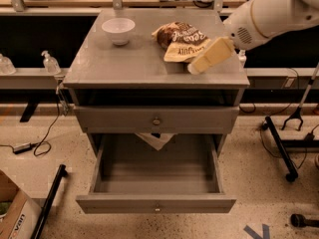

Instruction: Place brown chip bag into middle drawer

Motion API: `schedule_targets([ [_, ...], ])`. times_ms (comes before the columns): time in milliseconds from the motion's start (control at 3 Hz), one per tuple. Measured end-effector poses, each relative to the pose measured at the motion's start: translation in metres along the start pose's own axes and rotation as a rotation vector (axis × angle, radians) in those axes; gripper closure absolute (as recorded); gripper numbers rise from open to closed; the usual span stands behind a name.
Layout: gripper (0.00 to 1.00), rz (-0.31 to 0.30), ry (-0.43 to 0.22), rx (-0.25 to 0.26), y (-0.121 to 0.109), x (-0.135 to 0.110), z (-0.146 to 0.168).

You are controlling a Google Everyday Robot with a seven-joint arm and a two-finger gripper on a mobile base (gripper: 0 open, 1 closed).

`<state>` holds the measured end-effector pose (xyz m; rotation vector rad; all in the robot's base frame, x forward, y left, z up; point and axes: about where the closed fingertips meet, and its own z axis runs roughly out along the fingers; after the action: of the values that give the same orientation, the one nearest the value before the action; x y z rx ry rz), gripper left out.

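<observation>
The brown chip bag point(178, 40) lies wrinkled on the grey cabinet top point(114, 63), towards the back right. My gripper point(208, 58) hangs well above the top's right side, right beside the bag's front right corner. It holds nothing that I can see. The middle drawer point(156, 203) is pulled out wide below, and its plain grey tray is bare inside. A closed drawer point(156, 119) with a taller front and a round knob sits above it.
A white bowl point(118, 30) stands at the top's back left. A scrap of paper point(155, 140) hangs behind the open drawer. A pump bottle point(50, 62) stands on the left shelf. A cardboard box point(12, 218) and black pole point(50, 203) lie at floor left; black stand legs point(281, 151) are at right.
</observation>
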<state>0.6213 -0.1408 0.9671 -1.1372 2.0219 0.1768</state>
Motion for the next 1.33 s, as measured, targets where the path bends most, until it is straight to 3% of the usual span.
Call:
schedule_targets([
  [667,0.00,0.098,-0.072,0.047,-0.043,-0.015,0.061],
  [1000,0.00,0.159,-0.069,0.090,-0.074,-0.015,0.080],
  [1333,0.00,0.167,-0.070,0.094,-0.077,-0.014,0.080],
])
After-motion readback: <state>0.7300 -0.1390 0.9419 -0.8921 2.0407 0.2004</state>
